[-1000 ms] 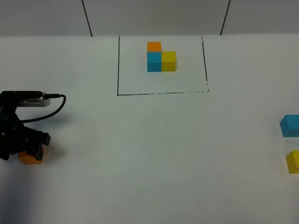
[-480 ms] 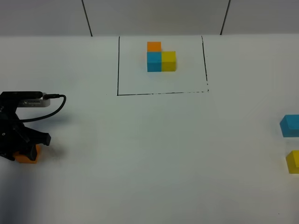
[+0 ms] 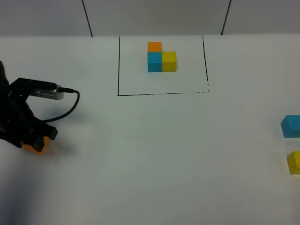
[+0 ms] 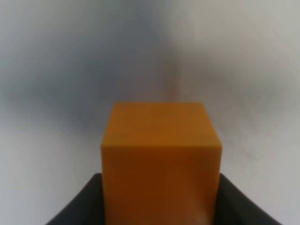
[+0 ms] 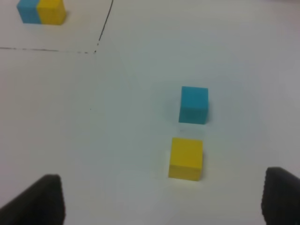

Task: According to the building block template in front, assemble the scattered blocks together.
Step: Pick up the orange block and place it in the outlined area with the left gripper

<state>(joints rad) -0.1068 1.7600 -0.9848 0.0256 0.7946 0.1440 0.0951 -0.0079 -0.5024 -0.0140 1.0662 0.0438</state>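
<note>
Gripping the orange cube [image 4: 161, 159] tight, the left pincer [image 3: 26, 136] hangs well left of the outlined template [image 3: 154, 62]. The blue cube [image 5: 193, 105] and yellow cube [image 5: 186, 158] lie far to the template's right, nearest the open, empty right pincer [image 5: 161, 190].

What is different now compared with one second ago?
The left tool closed on the orange cube and moved it a little to the right and up in the high view. The blue cube, yellow cube and template stayed in place.
</note>
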